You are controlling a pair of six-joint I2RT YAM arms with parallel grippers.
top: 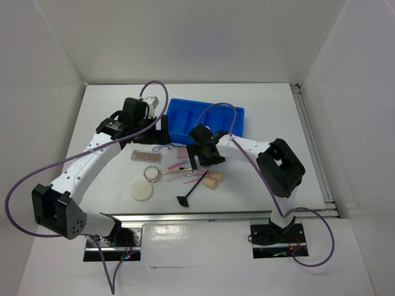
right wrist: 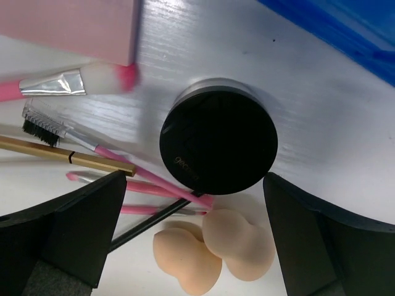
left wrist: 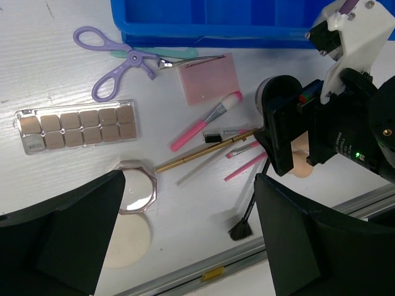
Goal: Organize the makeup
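Well, my right gripper (right wrist: 194, 231) hangs with its black jaws spread wide and nothing between them, directly over the black round compact (right wrist: 218, 140). Its lid is glossy, with faint grey lettering near the lower left edge that I cannot make out. Just below it in the wrist view lie two peach sponges (right wrist: 216, 246), matte, gourd-shaped and touching each other. Thin pink sticks (right wrist: 154, 185) slant past the compact's lower left edge, beside a gold stick (right wrist: 68, 157). Further left lies a pink-handled brush (right wrist: 74, 83) with a silver ferrule and white bristles tipped pink. The pink square pad (right wrist: 68, 24) fills the upper left of that frame, and the smooth plastic blue tray (right wrist: 345, 31) the upper right.

My left gripper (left wrist: 185, 240) is likewise wide open and empty above the white table (left wrist: 49, 37). Between its fingers I see an octagonal pink-rimmed mirror (left wrist: 134, 192) overlapping the cream round puff (left wrist: 126, 240). Left of centre is the brown-pink palette (left wrist: 77, 125), rows of square pans in a clear case. A purple scissor-handled curler (left wrist: 117, 61) lies at upper left, and a black brush (left wrist: 242, 225) with a flared head at lower centre.
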